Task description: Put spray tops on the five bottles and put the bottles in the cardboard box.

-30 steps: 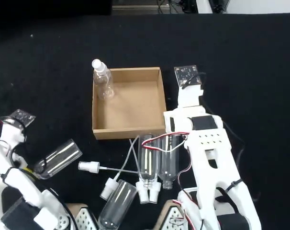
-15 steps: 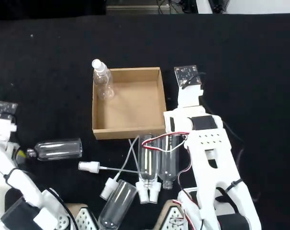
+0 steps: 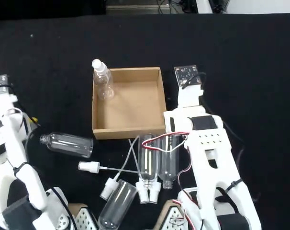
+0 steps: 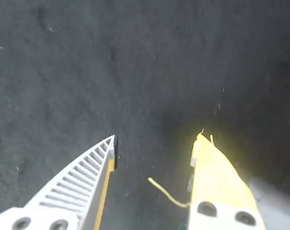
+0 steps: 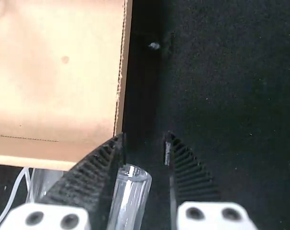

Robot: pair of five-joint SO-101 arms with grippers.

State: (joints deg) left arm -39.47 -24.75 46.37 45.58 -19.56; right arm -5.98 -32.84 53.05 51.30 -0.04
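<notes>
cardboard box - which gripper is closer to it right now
Right. The right gripper sits just beside the cardboard box, at its near right corner. The left gripper is over bare table, well off to the box's left.

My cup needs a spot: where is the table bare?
Bare black cloth lies beyond the brown cardboard box and right of the white right arm. Crowded: before the box, among clear plastic bottles and white spray tops.

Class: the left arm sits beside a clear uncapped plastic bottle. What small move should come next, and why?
Probably swing the left gripper over to the clear uncapped plastic bottle and close on it. Its jaws stand open and empty over the black table, and the bottle lies loose without a spray top.
</notes>
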